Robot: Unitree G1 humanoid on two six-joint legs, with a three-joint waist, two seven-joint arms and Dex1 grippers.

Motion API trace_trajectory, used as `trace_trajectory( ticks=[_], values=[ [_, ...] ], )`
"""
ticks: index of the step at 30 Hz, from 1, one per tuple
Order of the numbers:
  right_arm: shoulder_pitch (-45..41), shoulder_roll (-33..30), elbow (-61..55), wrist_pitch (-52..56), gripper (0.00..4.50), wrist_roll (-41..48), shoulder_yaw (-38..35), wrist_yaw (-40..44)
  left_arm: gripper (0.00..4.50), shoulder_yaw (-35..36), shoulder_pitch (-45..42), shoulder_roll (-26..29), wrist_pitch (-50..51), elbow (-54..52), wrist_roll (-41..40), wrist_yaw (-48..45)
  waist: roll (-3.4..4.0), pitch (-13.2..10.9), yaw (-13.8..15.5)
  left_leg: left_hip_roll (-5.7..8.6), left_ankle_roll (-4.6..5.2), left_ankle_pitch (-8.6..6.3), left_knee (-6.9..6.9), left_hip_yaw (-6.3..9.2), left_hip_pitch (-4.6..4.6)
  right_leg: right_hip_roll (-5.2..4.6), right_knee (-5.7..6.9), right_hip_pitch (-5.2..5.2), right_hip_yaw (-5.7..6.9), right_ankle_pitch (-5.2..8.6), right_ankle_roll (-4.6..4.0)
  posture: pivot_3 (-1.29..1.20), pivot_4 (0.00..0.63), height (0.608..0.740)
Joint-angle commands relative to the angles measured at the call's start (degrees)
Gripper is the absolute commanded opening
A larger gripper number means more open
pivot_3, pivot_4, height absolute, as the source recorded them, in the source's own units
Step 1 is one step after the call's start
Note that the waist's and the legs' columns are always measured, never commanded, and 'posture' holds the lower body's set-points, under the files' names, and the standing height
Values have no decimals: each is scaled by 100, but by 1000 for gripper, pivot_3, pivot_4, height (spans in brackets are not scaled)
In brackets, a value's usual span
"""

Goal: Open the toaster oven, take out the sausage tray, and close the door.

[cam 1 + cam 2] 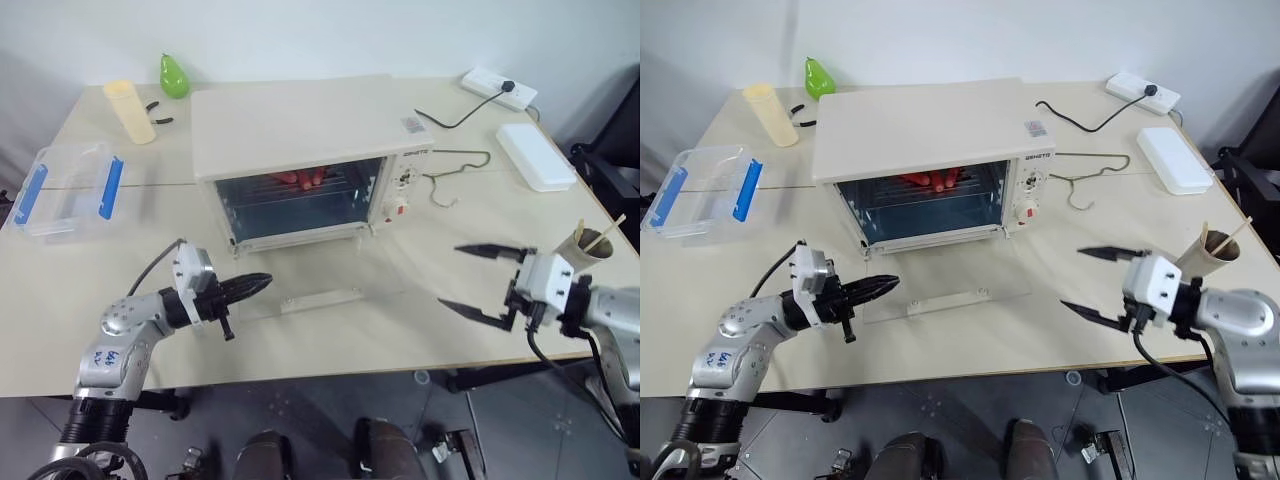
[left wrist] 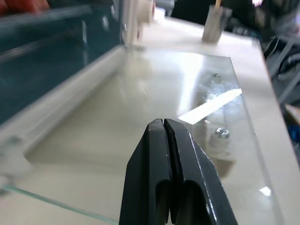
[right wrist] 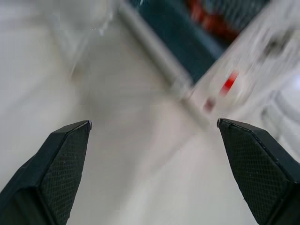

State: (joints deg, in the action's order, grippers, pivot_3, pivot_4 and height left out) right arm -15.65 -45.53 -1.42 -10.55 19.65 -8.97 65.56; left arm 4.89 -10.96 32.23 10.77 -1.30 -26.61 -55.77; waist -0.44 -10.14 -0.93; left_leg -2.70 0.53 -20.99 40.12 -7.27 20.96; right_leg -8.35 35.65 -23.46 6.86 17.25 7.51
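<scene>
From the head cam I count one cream toaster oven (image 1: 310,150) mid-bench, its glass door (image 1: 300,290) dropped flat, red sausages (image 1: 302,179) inside. Left wrist: my left hand (image 2: 164,124) is pinched closed, empty. Right wrist: right hand (image 3: 153,125) spread wide.

No text on anything here is clear enough to read.

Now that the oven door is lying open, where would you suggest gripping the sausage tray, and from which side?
Probably the sausage tray's front rim, reached straight in through the front opening of the toaster oven. The tray sits deep inside at rack level with walls on either side, and the door lies flat on the table, so the front is the only free way in. The open right gripper seems suited.
</scene>
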Motion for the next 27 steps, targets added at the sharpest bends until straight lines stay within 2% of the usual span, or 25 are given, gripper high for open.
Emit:
trace_trajectory(
  ticks=[1,4,5,7,10,12,20,23,27],
  values=[
    [-465,299,-376,131,4500,-162,446,-254,30,-13,173,-146,-337,-145,167,134,0,0,24,0,-1,-1,0,1,3,-1,0,-3,0,0,0,0,150,740],
    [-927,800,-381,-50,4500,-688,1027,-592,30,52,395,-221,-530,-228,144,140,0,0,57,1,-1,-2,0,2,7,-4,0,-4,5,-1,1,0,150,740],
    [-1027,943,-348,-47,4500,-918,1165,-789,207,67,484,-214,-655,-254,194,134,1,1,60,1,-1,-2,0,2,10,-4,0,-5,10,-1,1,0,150,740],
    [-1362,1473,-126,38,4500,-1791,1499,-1711,577,307,722,-318,-1030,-365,155,249,1,1,56,1,-1,-2,0,2,11,-6,1,-6,11,-1,1,0,150,740],
    [-1765,1992,307,-349,4500,-2300,1937,-2077,1405,700,1039,-430,-1239,-655,-18,526,2,1,37,1,-1,-1,3,4,15,-9,6,-13,10,-1,1,0,150,740],
    [-2167,2209,685,-553,4500,-2971,2150,-2661,1985,1013,1397,-425,-1108,-1004,-258,663,1,1,9,1,-1,-1,3,10,19,-10,10,-13,17,-1,1,0,150,740],
    [-3122,2611,1769,-1000,4500,-4257,2776,-3765,4356,1637,2202,-487,-596,-1782,-966,1011,3,0,-95,2,-1,-1,0,32,23,-20,18,-12,33,-1,1,0,150,740],
    [-3679,2852,2691,-943,4500,-4921,3143,-4261,4462,1625,2225,-504,-486,-1970,-1016,1151,4,0,-145,1,-1,-1,0,29,20,-19,19,-12,33,0,-1,0,150,740],
    [-4066,3074,3467,-861,4500,-5133,3295,-4571,4462,1575,2105,-511,-345,-2058,-1090,1275,4,0,-164,1,-3,0,-3,36,21,-18,23,-12,36,1,-3,0,150,740]
  ],
)
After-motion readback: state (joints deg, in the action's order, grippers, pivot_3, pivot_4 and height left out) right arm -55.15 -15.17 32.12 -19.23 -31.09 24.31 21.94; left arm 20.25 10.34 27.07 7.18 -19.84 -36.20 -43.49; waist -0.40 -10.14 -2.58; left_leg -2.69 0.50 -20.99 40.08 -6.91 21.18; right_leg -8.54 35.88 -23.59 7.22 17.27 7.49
